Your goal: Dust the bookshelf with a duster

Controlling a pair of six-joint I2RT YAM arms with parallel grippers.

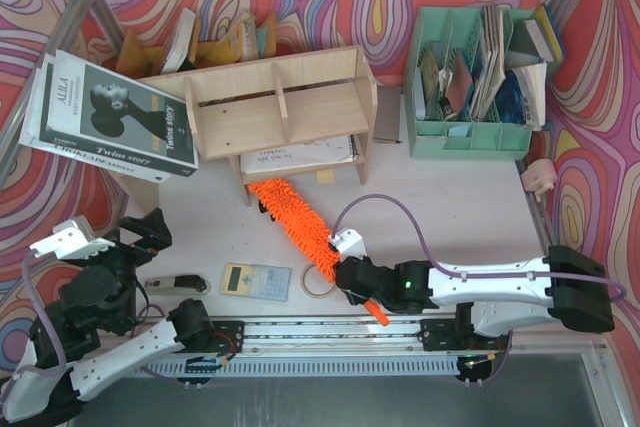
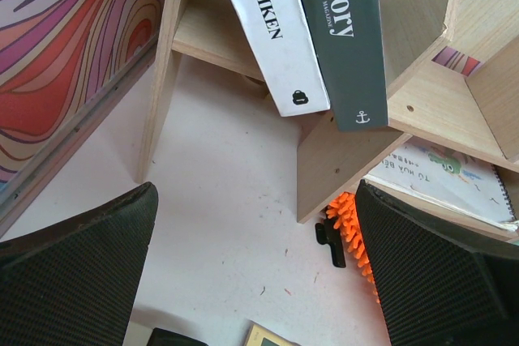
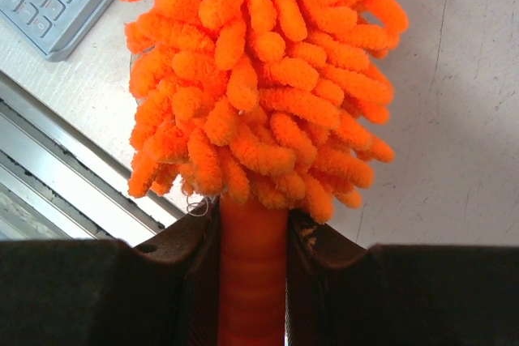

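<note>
The pale-wood bookshelf [image 1: 280,112] stands at the back middle of the table, its side panel [image 2: 340,151] close in the left wrist view. The orange fluffy duster [image 1: 295,222] lies slanted on the table, its head tip at the shelf's foot [image 2: 353,228]. My right gripper [image 1: 345,272] is shut on the duster's smooth orange handle [image 3: 251,281], just behind the fluffy head [image 3: 259,79]. My left gripper [image 1: 148,229] is open and empty at the near left, its black fingers [image 2: 81,249] spread wide, facing the shelf's left leg.
Large books [image 1: 110,117] lean on the shelf's left end. A notebook [image 1: 300,154] lies on the shelf's lower board. A calculator [image 1: 255,281], a tape ring [image 1: 318,280] and a small grey tool [image 1: 175,285] lie near the front rail. A mint organiser [image 1: 470,97] stands at the back right.
</note>
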